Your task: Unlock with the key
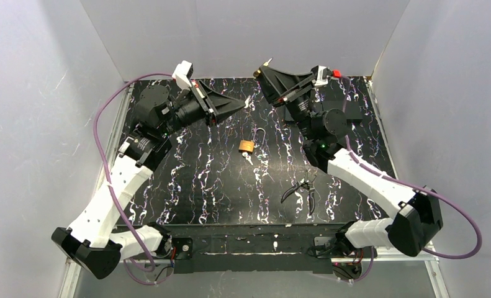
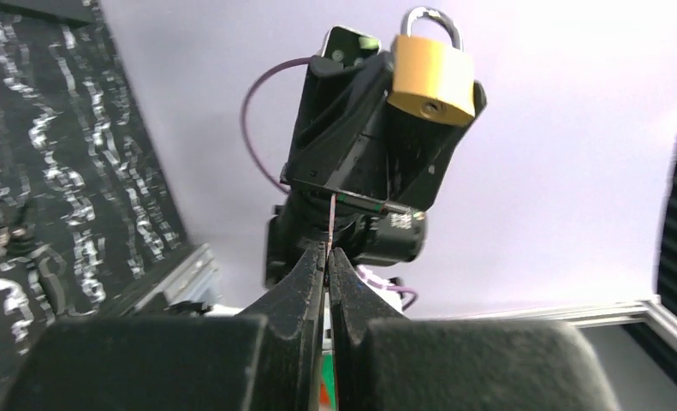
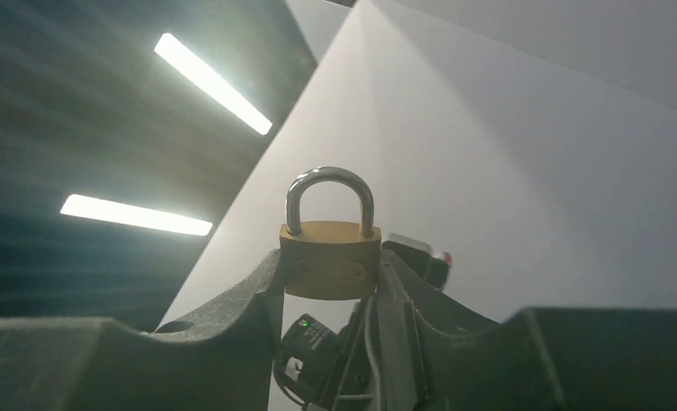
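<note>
The left pincer (image 2: 327,257) is squeezing fully shut on the key (image 2: 329,219). The key is showing only as a thin, edge-on sliver poking out of the fingertips, below the brass padlock (image 2: 431,79) and clearly apart from it. The right pincer (image 3: 330,261) is standing partly open and clamping that padlock by its body, shackle uppermost.

Judging from this, both pieces are lifted and are facing each other, so the pick-up part is looking done. Lining the blade up with the keyhole, pushing it in and turning it are looking like the work left.

The left wrist view is showing the keyhole in the padlock's bottom face, turned toward the key, which the right wrist view is not showing. The right wrist view is showing the shackle seated in the body on both sides, so the padlock is reading as locked, but the key is not appearing there.

Only the top view is showing a second brass padlock (image 1: 246,146) lying on the desk (image 1: 193,186), nearer the arm bases than the held padlock. Its shackle is seemingly swung open. Black-handled pliers (image 1: 300,189) are lying nearer the bases again. The key is showing as a small pale piece at the left fingertips in that view.
</note>
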